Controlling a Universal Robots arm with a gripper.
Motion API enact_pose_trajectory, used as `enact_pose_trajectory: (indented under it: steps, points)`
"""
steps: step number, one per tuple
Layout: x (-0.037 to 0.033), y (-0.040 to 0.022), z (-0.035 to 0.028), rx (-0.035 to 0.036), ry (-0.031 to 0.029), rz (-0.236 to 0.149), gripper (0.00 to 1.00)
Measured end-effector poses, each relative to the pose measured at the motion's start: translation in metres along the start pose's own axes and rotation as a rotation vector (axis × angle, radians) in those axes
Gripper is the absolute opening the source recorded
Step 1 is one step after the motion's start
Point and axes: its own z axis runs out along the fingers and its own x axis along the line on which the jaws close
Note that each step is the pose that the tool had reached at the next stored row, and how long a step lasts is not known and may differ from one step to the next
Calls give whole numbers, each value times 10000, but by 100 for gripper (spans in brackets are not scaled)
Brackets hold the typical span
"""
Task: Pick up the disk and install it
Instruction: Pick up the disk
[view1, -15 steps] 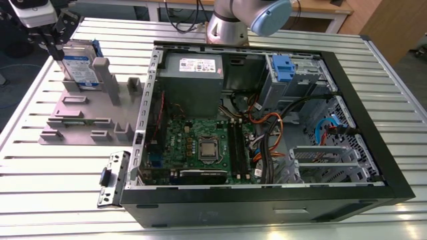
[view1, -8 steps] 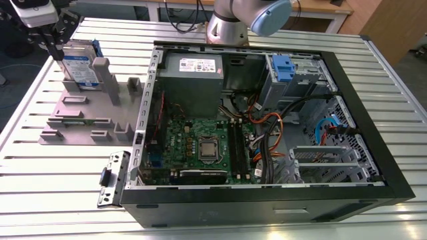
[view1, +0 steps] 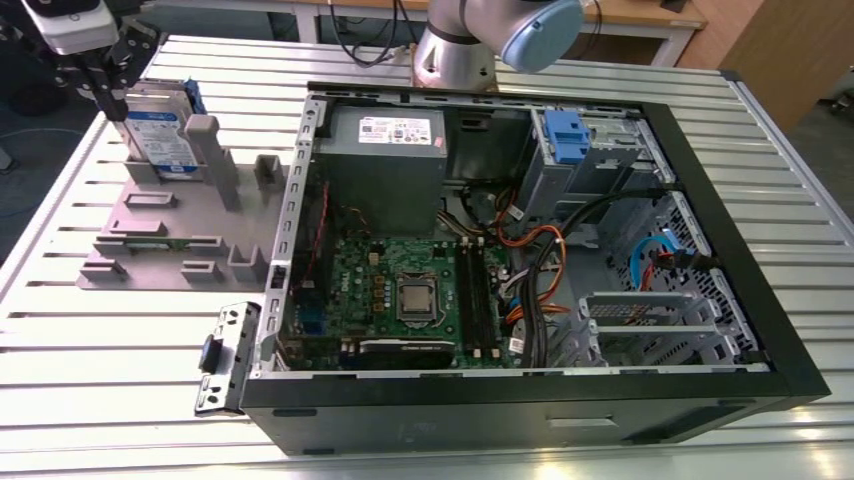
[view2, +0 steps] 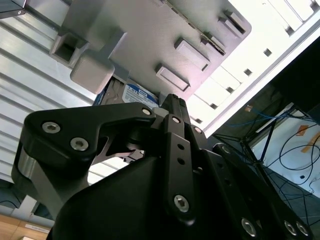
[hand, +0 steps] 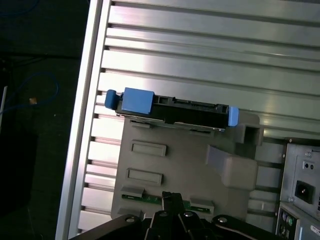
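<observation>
The disk stands on edge in a slot at the far end of a grey holder block, silver with a white-and-blue label and a blue bracket. In the first wrist view the disk shows edge-on with blue ends. My gripper hangs at the exterior view's far left, just beside and above the disk, not holding it. Its fingers look closed together in both wrist views, with nothing between them. Part of the disk's label peeks past the fingertip.
An open computer case fills the exterior view's middle and right, with a grey power-supply box, motherboard, cables and a metal drive cage with a blue latch. A small metal bracket lies on the slatted table by the case.
</observation>
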Motion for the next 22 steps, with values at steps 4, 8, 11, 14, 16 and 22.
enact_pose_trajectory:
  steps: [4, 8, 11, 14, 16, 22]
  points:
    - [0, 0, 0, 4, 3, -73, 10]
    - [0, 0, 0, 8, 6, -144, 10]
    - [0, 0, 0, 11, 8, -195, 10]
    - [0, 0, 0, 14, 9, -244, 10]
    - [0, 0, 0, 16, 10, -277, 10]
    - [0, 0, 0, 21, 14, -373, 10]
